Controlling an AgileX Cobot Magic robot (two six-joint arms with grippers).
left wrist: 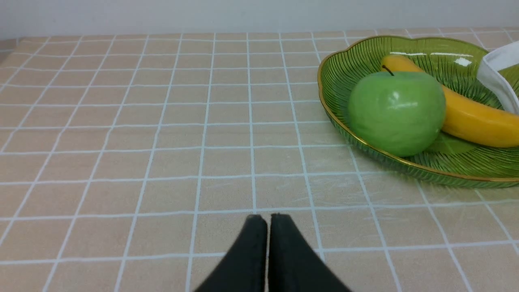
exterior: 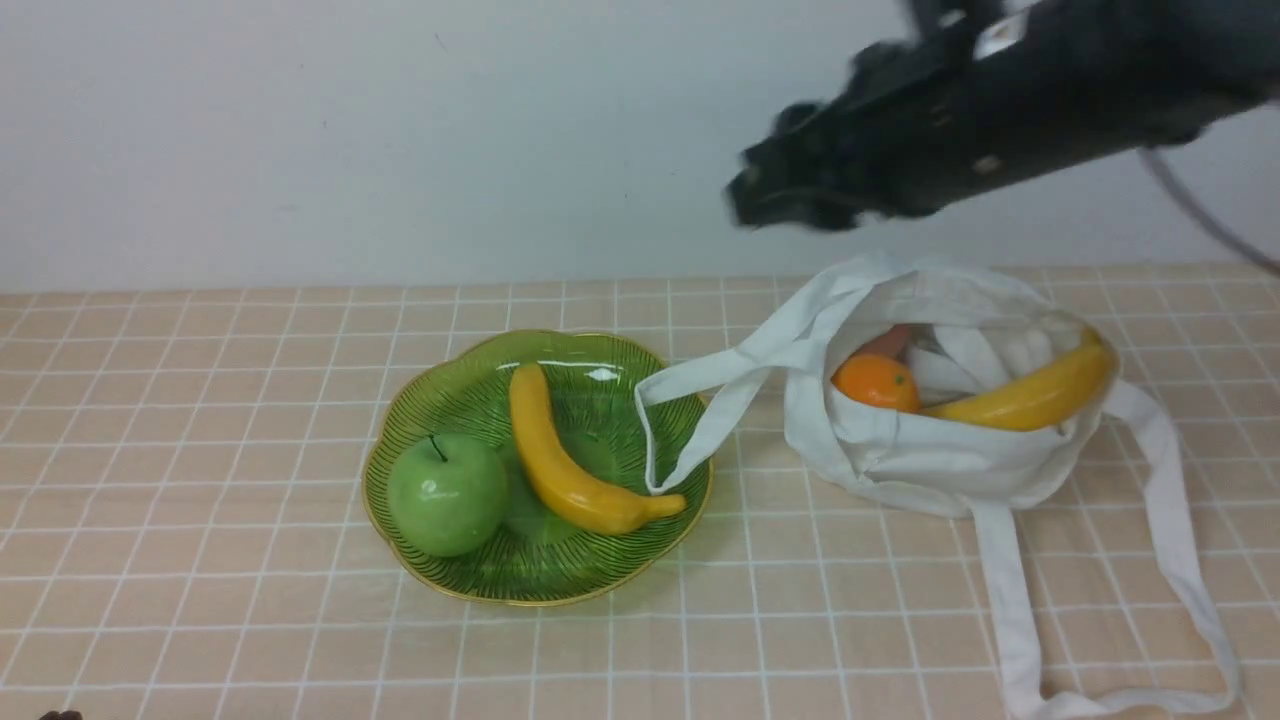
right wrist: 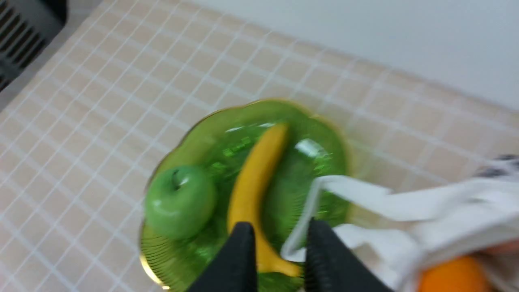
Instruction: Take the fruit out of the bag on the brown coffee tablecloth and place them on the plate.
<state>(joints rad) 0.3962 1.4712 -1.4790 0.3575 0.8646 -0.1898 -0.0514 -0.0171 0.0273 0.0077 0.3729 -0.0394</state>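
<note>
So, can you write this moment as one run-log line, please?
plate: green apple, banana | bag: orange, second banana | strap: over plate rim | left tool: shut | right tool: raised, empty

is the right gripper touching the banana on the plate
Apart. The front view shows the right gripper high in the air, clear of the banana on the plate.
</note>
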